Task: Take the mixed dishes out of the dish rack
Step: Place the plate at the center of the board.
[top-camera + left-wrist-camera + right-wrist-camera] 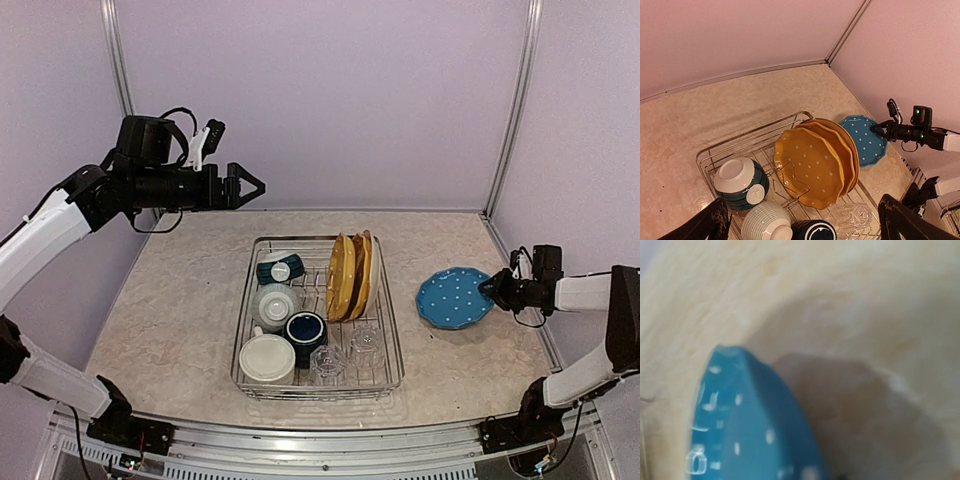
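- Pinching the right rim of the blue dotted plate (452, 298), the right fingers (491, 289) hold it near the dish rack (300, 239), on the rack's right side and apart from it.
- The plate sits low over the worktop (180, 310); I cannot tell whether it touches.
- The left fingers (710, 222) are spread wide, high above the rack's far left corner and holding nothing.
- Yellow dotted plates (350, 275) stand on edge along the rack's right half.
- A teal bowl (280, 269) lies on its side at the rack's far left.
- A navy mug (305, 330) sits mid-rack, with a cream mug (267, 358) at the near left corner.
- Two glass tumblers (328, 360) stand at the near right.
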### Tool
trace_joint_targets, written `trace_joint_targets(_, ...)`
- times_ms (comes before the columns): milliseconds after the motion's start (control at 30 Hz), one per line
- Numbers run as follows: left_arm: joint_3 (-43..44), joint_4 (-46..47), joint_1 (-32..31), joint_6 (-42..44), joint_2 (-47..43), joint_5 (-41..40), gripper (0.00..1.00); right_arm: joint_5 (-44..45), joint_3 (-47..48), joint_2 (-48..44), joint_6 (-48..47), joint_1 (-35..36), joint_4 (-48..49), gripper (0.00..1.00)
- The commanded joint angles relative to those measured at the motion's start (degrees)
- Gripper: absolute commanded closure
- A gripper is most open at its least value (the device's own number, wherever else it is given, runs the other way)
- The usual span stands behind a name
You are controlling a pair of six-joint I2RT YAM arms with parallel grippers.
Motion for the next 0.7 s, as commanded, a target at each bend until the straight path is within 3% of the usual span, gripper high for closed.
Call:
trace_joint_targets(0,1.8,-1.9,-0.6,-0.6,2.7,0.6,0.01,6.9,1.7,-1.8,-5.7,-0.6,-2.9,0.60)
trace_joint_targets(100,1.8,-1.8,-0.8,-0.9,4.2,1.6,0.01,10.4,2.0,-3.2,-7.0,-0.5,-6.3,0.33)
trace_joint_targets(200,1.7,-1.9,-1.1,-0.8,5.0,1.0,0.01,12.5,2.2,-5.9,-7.6,-0.5,-9.2,0.21)
trace_joint_targets(467,2.6,-1.9,-2.6,-3.7,8.2,8.4,0.01,23.3,3.4,-16.3,-8.0,5.5,-19.3,0.13)
trace_joint_targets(667,5.3,1.8,-4.1,-15.8,13.9,23.7,0.03,29.9,9.8,-16.7,-8.3,14.4,-26.3,0.08)
